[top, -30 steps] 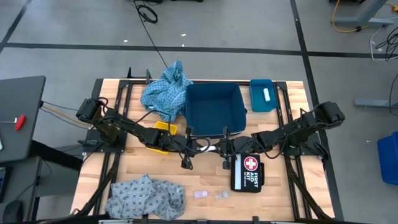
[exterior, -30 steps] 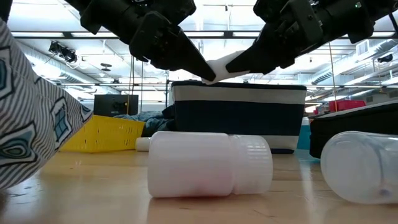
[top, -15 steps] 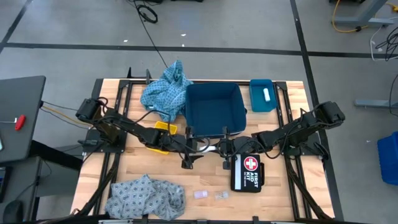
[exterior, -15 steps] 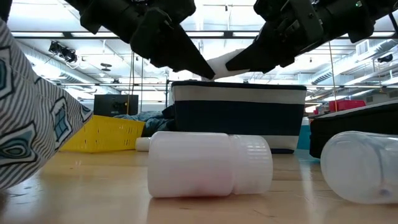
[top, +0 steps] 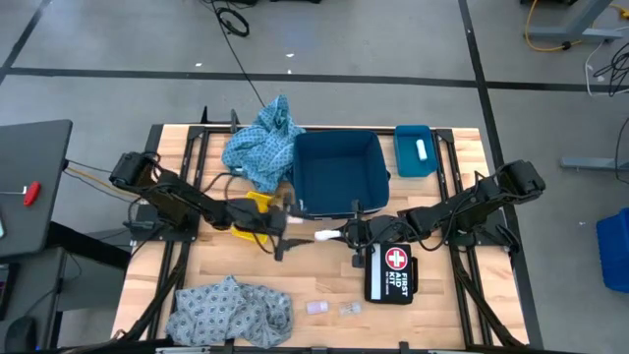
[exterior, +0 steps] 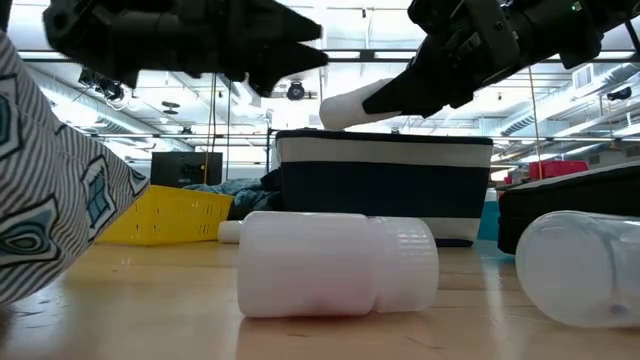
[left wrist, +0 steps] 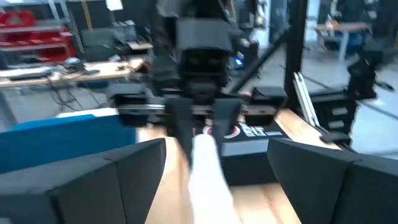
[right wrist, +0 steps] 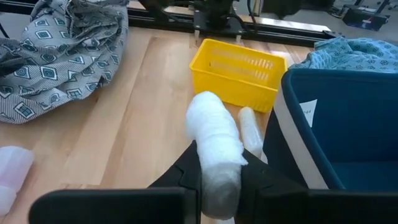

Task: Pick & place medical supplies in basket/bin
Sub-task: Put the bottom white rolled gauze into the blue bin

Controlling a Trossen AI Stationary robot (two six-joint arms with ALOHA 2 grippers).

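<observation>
1. Holding a white roll point(top: 325, 235) alone now, the right claw point(right wrist: 219, 167) is closed on one end of it, while 0.5 s ago the left claw point(top: 282, 226) was at the other end of the same roll.
2. The left claw has pulled back toward its own side; its fingers point(left wrist: 93, 186) stand wide apart with nothing between them, and the roll is in front of it, not touching it.
3. I judge that a hand-over is just finished: the roll went from the left claw to the right one, so the right arm can carry it to a container.
4. Relative to the right claw, the roll sticks out forward from between the fingertips, above the bench point(top: 324, 285) and not resting on it.
5. The dark blue bin point(top: 338, 173) is just beside the right claw, on the far side of it, and near enough for a short move.
6. The small yellow basket point(right wrist: 239, 72) stands ahead of the right claw, beyond the tip of the roll, and a second white roll point(right wrist: 251, 134) lies on the bench between the basket and the bin.
7. One patterned cloth point(top: 232, 310) lies well apart from both claws at the near edge of the bench, and the other cloth point(top: 257, 147) lies against the left side of the bin.
8. Two small clear bottles point(top: 332, 309) wait on the bench, near the first aid kit point(top: 390, 272), which is under the right arm.
</observation>
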